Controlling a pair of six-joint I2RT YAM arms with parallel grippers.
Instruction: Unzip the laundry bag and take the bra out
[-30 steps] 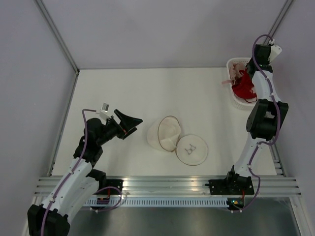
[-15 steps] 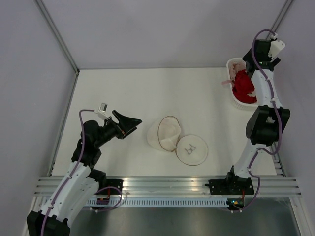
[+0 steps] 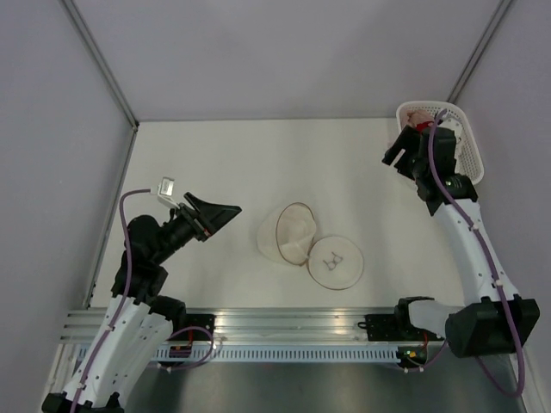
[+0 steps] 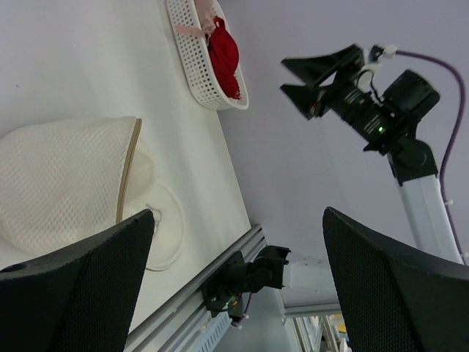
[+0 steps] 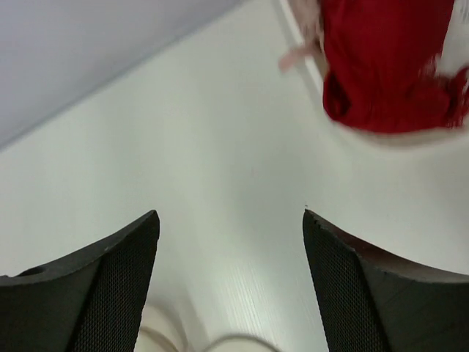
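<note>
We see the bag (image 3: 282,232) in the middle of the table (image 3: 207,155), zip undone, its round flap (image 3: 336,262) (the one with the small dark drawing) lying flat beside it, joined at the rim. The red bra (image 4: 224,53) sits in the white basket (image 3: 472,155) at the far right corner, well apart from the bag. Our left gripper (image 3: 215,215) hangs left of the bag, jaws spread and empty. Our right gripper (image 3: 398,155) hovers just beside the basket, jaws likewise parted, holding nothing.

Left arm (image 3: 120,334) and right arm (image 3: 472,245) have white links, black joints, purple cables.
</note>
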